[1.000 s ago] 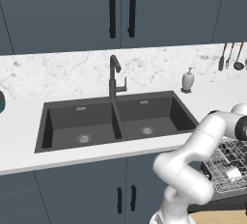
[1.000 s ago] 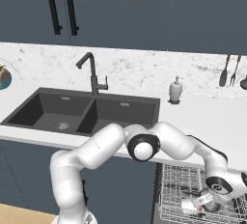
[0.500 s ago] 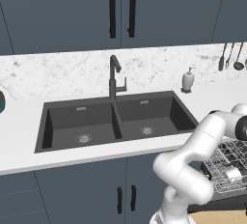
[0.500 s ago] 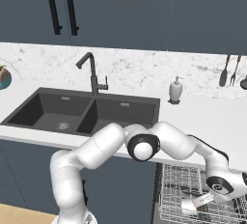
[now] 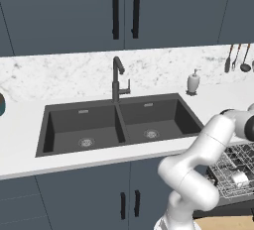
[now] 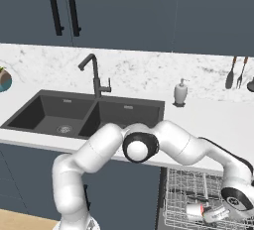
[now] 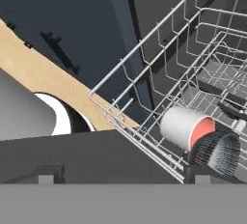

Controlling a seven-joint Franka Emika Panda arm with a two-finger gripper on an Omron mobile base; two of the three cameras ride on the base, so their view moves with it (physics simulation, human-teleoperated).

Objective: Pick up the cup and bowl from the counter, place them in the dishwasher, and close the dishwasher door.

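Rack (image 7: 193, 63) – thin silvery wire; cup (image 7: 185, 127) – smooth, probably matt plastic.

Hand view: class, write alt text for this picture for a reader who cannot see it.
A white cup with a red inside lies on its side in the dishwasher's wire rack, its open mouth turned toward a dark ribbed bowl. Beyond the rack's corner are a slate-blue cabinet door and a strip of wooden floor.

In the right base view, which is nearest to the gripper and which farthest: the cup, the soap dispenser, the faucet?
From the gripper, low in the dishwasher rack:
1. cup, lying in the rack beside it.
2. soap dispenser, up on the counter.
3. faucet, behind the sink, farther left.
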